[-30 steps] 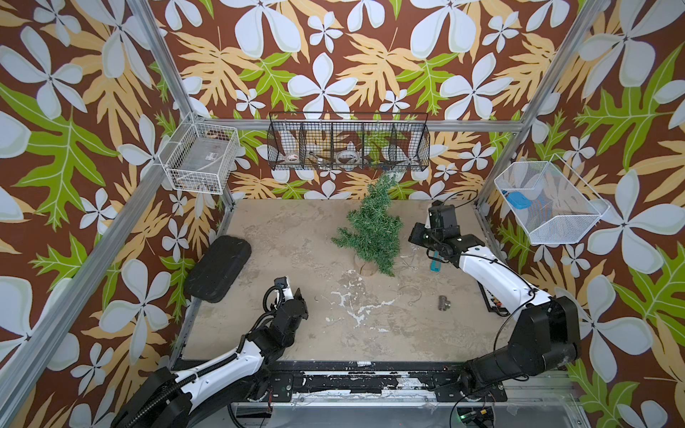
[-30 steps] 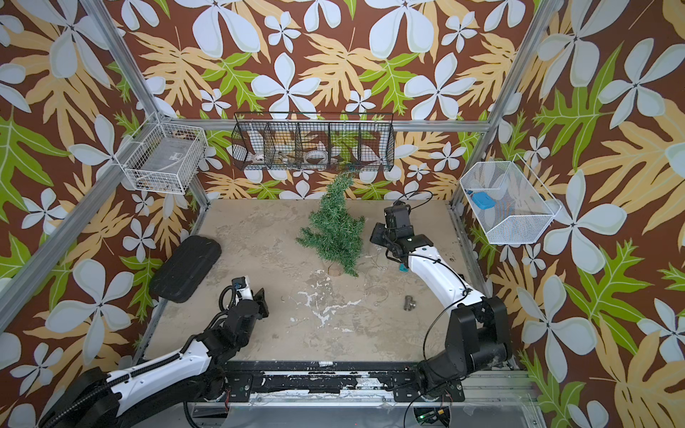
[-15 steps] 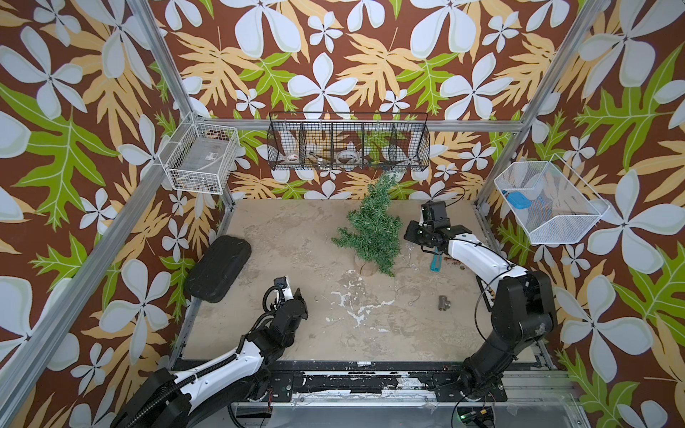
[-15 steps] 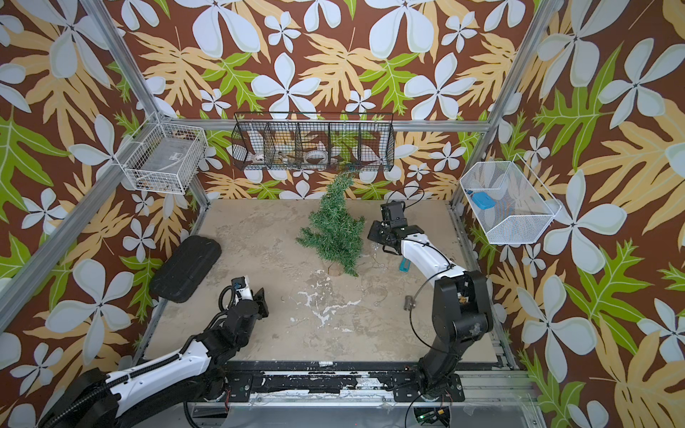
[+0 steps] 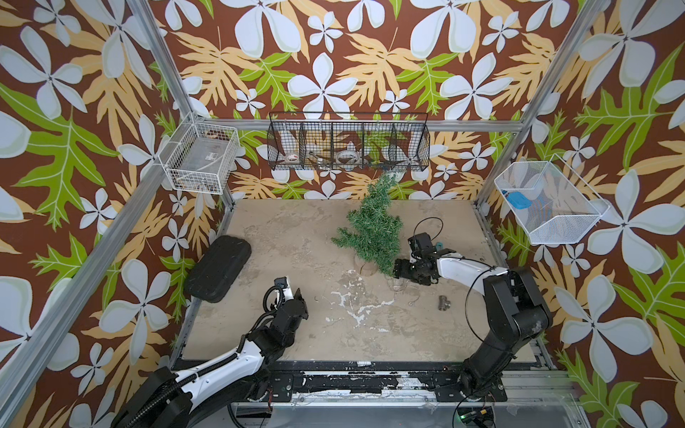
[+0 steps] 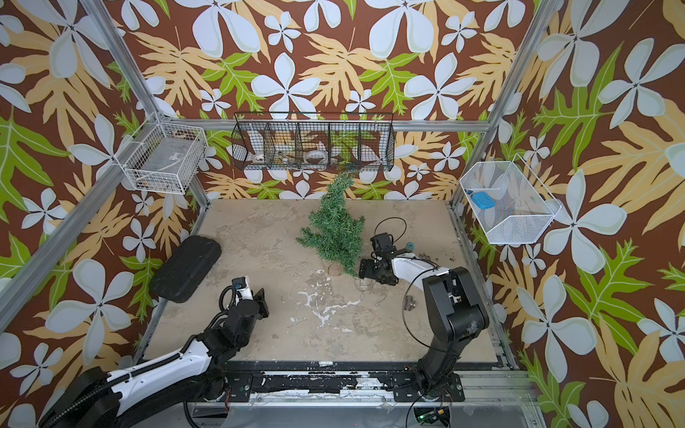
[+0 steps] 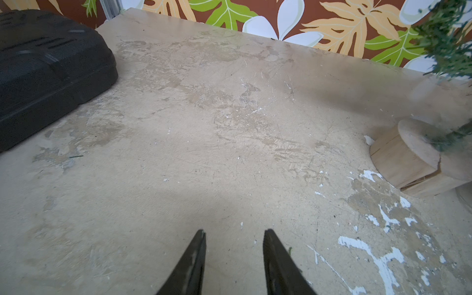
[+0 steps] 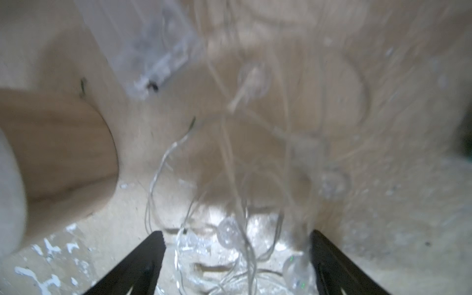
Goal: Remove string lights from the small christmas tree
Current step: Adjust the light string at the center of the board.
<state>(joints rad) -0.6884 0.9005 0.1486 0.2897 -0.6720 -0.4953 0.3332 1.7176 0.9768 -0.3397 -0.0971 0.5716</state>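
Right gripper [image 8: 236,233] jaws wide apart; string lights [image 8: 228,235] tangle lies loose on table [image 5: 296,229] between them, unclamped, just beside small christmas tree [image 5: 372,226] base. Left gripper [image 7: 233,232] apart, empty, well away.

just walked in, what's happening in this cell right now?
A two-arm robot is taking string lights off a small Christmas tree. The right gripper sits low by the tree's wooden base with its jaws wide open. The string lights lie in a loose tangle on the table between and ahead of the jaws, not gripped. No lights show on the tree in the top views. The left gripper hovers open and empty, away from the tree.
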